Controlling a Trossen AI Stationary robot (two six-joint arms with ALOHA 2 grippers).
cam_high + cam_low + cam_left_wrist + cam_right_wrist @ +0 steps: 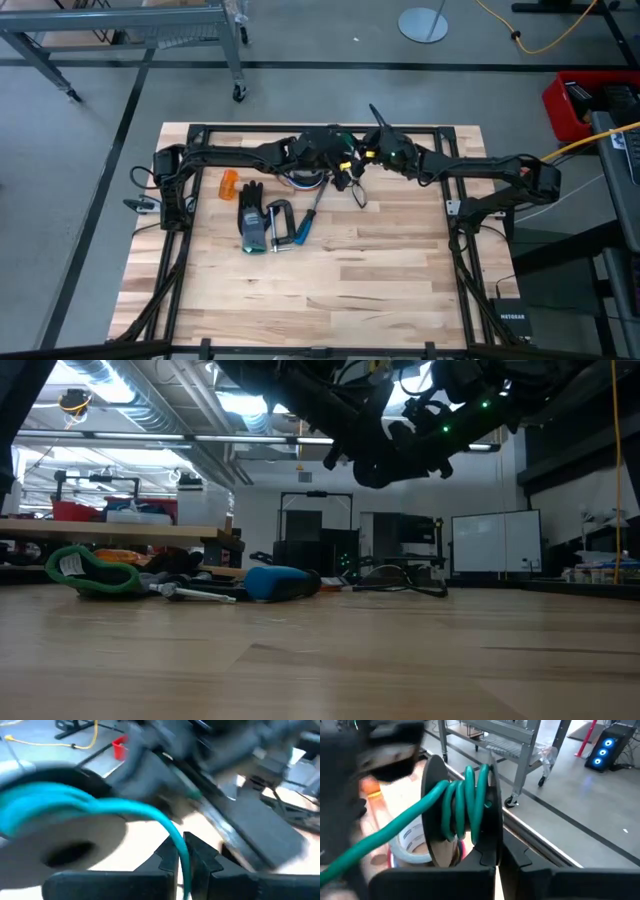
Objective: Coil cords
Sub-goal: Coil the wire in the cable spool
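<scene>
A thin teal-green cord (pixel 465 795) is wound in several turns on a black spool (pixel 432 785), held up over the table's far middle. My right gripper (pixel 497 857) is shut on the spool. One strand of the cord (pixel 150 812) leaves the spool and runs between the fingers of my left gripper (pixel 186 857), which is shut on it. In the high view the left gripper (pixel 340 152) and the right gripper (pixel 372 150) stand close together. A pair of black-framed glasses (pixel 357 193) shows just on the near side of them. My left gripper pinches a single strand of the teal cord (pixel 182 851) between its two fingers, and the strand runs along them. From there it curves away toward the wound turns. My right gripper pinches the rim of one black spool flange (pixel 494 840) between its two fingers. The spool stands up from the fingers, lifted clear of the table, with the teal turns beside the held flange.
Below the grippers lies a wide tape roll (pixel 300 178). Nearer on the table are a blue-handled screwdriver (pixel 310 215), a dark glove (pixel 252 215), a clamp (pixel 280 225) and a small orange object (pixel 229 183). The table's near half (pixel 330 290) is bare wood.
</scene>
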